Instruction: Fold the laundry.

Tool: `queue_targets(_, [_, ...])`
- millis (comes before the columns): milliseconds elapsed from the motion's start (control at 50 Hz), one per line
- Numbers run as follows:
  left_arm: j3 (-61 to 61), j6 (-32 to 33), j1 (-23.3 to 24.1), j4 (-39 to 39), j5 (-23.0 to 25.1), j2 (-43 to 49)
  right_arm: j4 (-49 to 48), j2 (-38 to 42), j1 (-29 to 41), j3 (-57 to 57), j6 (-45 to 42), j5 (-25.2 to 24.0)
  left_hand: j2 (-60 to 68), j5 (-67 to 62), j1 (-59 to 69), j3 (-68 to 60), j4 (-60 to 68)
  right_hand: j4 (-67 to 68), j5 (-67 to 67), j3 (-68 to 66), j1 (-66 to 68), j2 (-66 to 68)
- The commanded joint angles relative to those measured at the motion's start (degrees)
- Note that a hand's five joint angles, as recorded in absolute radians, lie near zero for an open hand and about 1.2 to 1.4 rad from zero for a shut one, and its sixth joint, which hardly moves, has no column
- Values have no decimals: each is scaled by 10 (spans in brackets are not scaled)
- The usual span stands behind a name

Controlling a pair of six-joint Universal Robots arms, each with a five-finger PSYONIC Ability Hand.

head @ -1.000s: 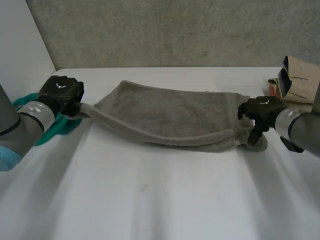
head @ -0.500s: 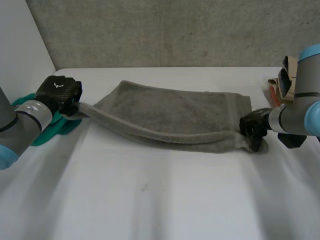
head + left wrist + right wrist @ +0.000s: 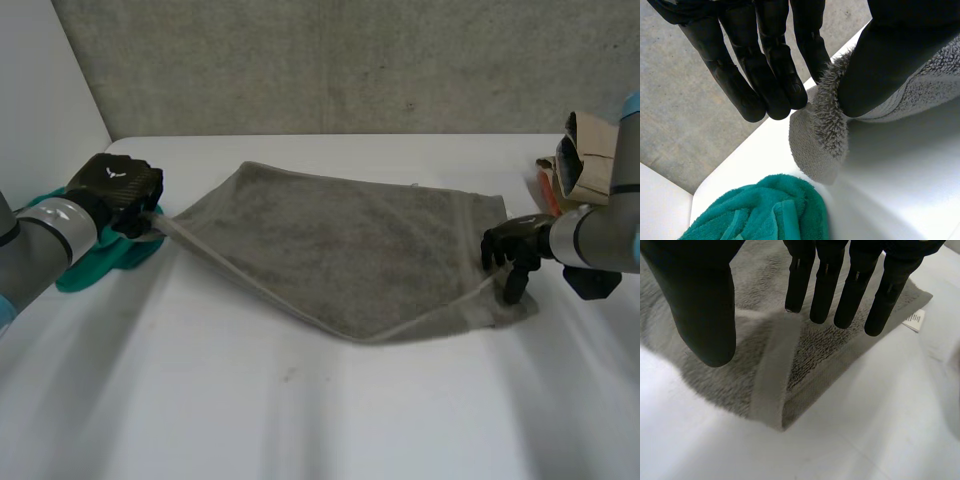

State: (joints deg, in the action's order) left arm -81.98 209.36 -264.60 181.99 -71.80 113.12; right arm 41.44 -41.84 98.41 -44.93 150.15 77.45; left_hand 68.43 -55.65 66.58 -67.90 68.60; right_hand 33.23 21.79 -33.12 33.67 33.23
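1. Since 0.5 s ago the right hand point(image 3: 515, 247) has let go of the grey towel point(image 3: 340, 240). The near edge, then a taut band between both hands, now sags onto the table in a shallow V.
2. Right fingers point(image 3: 825, 285) are straight and set apart from the thumb, with nothing between them. They hang over the towel's folded near-right corner; I cannot tell whether the tips touch it.
3. A small white label point(image 3: 914, 320) lies at the towel's edge just past those fingertips.
4. Left fingers point(image 3: 765, 75) are almost straight and pinch the towel's left corner against the thumb, holding that corner off the table.
5. The left hand point(image 3: 115, 188) sits at the table's left side, above a bunched teal cloth point(image 3: 95, 262) that lies just beside the held corner.
6. From that corner the towel runs down to the white table point(image 3: 300, 420) and lies spread across its middle, the far edge flat.
7. A folded beige cloth point(image 3: 600, 155) rests at the far right, behind the right arm.
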Motion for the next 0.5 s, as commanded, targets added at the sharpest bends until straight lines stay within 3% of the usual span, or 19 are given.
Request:
queue_targets(20, [10,0,4,0,-9,9,3,34,17,16,17,2,116,-144,134,-121,114,33,48,-35,29,33])
queue_targets(60, [13,-3,4,0,-11,9,10,33,19,13,15,4,116,-144,134,-121,114,94,108,-95,89,94])
queue_targets(80, [14,-4,4,-1,-12,8,18,28,19,11,15,5,116,-144,134,-121,114,231,245,-232,226,231])
queue_targets(160, [12,-4,2,-13,-17,3,42,-12,12,-17,19,-5,116,-144,134,-121,114,467,481,-468,462,467])
queue_targets(360, [-5,-1,-16,-67,-6,-19,43,-169,-17,-186,-42,-59,116,-144,134,-121,114,468,482,-469,463,468])
queue_targets(500, [-55,68,-46,-202,4,-82,109,-253,-53,-317,-249,-34,116,-144,134,-121,114,468,482,-469,463,468])
